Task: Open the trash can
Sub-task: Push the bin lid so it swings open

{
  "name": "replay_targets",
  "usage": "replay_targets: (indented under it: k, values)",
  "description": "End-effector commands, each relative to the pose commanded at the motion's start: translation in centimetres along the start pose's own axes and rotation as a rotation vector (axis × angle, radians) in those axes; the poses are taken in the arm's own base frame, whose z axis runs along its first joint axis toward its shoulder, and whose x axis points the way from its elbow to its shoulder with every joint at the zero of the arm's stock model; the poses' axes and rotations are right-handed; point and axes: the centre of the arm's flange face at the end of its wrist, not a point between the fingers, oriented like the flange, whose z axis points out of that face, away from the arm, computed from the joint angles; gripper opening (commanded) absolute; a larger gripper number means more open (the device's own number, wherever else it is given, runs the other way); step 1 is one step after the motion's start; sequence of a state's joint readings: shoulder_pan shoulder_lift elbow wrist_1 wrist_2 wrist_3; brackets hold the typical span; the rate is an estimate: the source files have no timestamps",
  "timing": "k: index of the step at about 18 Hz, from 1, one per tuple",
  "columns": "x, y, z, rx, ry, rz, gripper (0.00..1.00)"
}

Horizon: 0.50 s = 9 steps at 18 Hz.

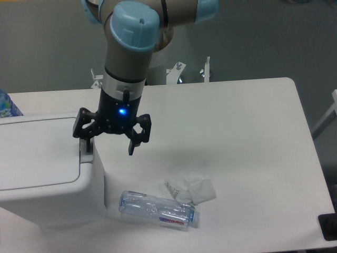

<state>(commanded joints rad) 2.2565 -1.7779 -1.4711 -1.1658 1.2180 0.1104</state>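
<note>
The trash can [47,168] is a large white boxy bin at the left of the table, its flat lid down. A grey push tab [84,157] shows at the lid's right edge. My gripper [108,147] hangs open over the bin's right edge, pointing down. Its left finger [82,138] is just above the tab and its right finger [133,145] hangs over the table beside the bin. Nothing is held between them.
A clear crushed plastic bottle [157,210] lies on the table right of the bin, with a crumpled clear wrapper [190,188] just behind it. A blue-labelled bottle [7,105] peeks in at the left edge. A dark object [329,226] sits at the table's lower right corner.
</note>
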Motion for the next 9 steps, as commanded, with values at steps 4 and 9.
replay_targets:
  k: [4,9]
  values:
    - [-0.1,0.0,0.1,-0.002,-0.001,0.006,1.00]
    - [0.6,-1.0,-2.1,0.043,-0.006,0.027,1.00]
